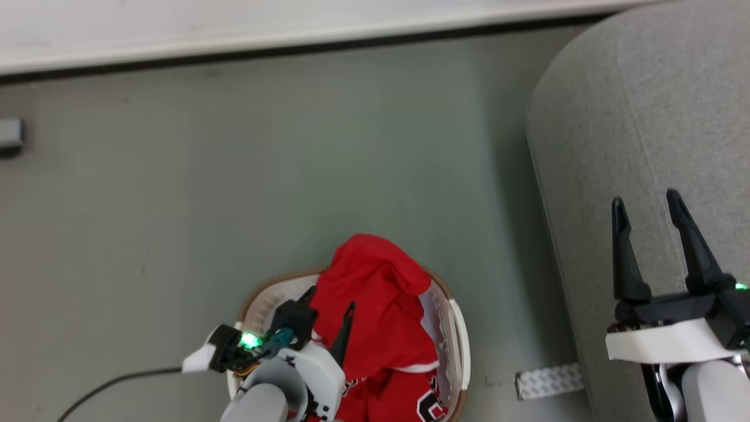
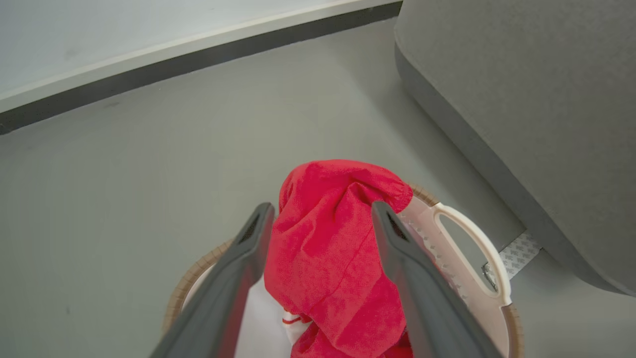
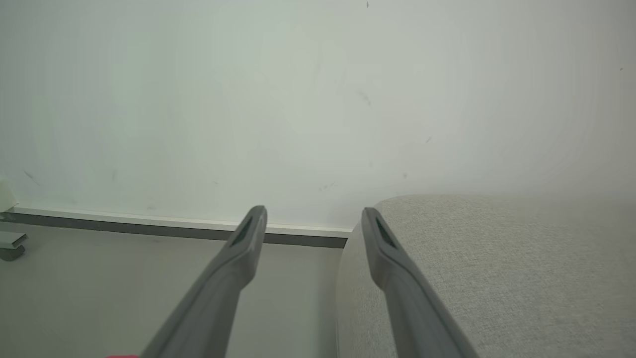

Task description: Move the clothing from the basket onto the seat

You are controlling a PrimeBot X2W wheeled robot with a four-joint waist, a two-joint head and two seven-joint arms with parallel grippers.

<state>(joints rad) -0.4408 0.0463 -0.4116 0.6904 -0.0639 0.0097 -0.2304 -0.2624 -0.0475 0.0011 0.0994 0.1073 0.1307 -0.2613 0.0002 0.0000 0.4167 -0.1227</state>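
Red clothing lies heaped in the basket on the floor, beside the seat.
Left gripper is spread, with the top of the heap between its fingers; right gripper is spread above the seat's edge, holding nothing.

Head view steeply downward; left wrist close over basket; seat shared

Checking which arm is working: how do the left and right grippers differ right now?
The left gripper is over the basket, the right gripper over the seat's edge. The left gripper's fingers flank the clothing; the right gripper has nothing between its fingers. Both are open.
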